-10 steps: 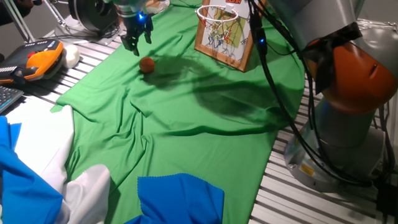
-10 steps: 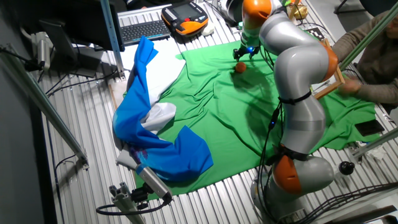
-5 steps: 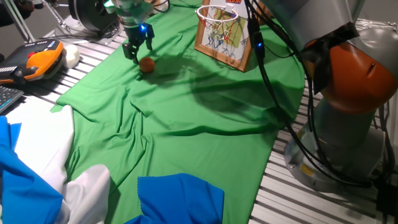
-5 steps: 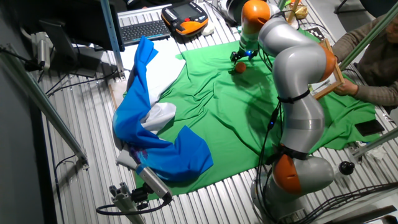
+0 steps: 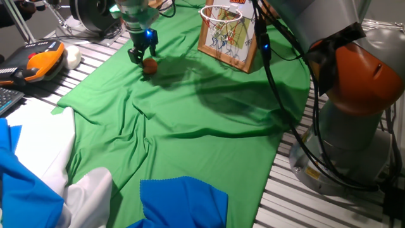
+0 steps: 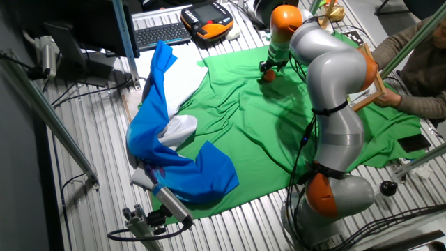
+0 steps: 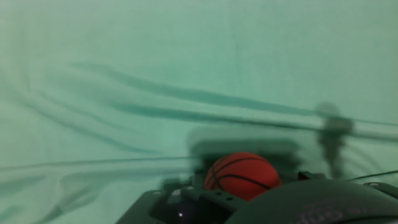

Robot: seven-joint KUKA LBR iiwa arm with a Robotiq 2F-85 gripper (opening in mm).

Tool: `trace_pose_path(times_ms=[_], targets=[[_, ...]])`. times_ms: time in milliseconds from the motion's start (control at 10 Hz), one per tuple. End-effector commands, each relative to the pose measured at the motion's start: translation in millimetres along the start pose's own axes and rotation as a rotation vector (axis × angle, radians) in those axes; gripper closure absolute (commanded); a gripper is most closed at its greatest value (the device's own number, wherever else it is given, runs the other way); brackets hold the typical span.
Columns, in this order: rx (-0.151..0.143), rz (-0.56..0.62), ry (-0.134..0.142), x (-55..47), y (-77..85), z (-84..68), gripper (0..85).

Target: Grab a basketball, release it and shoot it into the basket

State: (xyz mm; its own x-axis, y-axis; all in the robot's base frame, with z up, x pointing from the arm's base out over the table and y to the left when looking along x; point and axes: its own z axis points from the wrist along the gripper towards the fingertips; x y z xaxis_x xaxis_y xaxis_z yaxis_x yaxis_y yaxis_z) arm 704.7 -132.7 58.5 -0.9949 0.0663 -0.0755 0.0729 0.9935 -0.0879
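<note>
The basketball (image 5: 149,66) is a tiny orange ball with dark lines, lying on the green cloth (image 5: 190,107) at the far left. My gripper (image 5: 143,57) is open and low over it, with a finger on each side and the ball just below the tips. The ball is clearly visible under the gripper (image 6: 267,70) in the other fixed view. In the hand view the ball (image 7: 242,175) sits low in the middle, close to the hand. The basket (image 5: 221,15), with white net and wooden-framed backboard (image 5: 229,39), stands to the right of the ball.
An orange-and-black device (image 5: 39,61) and a white ball (image 5: 73,57) lie left of the cloth. Blue cloth (image 5: 183,199) and white cloth (image 5: 38,152) lie in front. The arm's base (image 5: 354,120) stands at right. A person's hand (image 6: 391,97) is by the backboard.
My gripper has come down from above the ball to sit low around it. The ball has not moved.
</note>
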Motion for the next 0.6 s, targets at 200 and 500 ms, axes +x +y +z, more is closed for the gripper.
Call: trace_pose_path(times_ms=[200,500], targets=[[-0.003,0.006,-0.025,3.5,1.4,5.3,17.0],[-0.001,-0.029,-0.037,4.7,0.8,10.7,34.0]])
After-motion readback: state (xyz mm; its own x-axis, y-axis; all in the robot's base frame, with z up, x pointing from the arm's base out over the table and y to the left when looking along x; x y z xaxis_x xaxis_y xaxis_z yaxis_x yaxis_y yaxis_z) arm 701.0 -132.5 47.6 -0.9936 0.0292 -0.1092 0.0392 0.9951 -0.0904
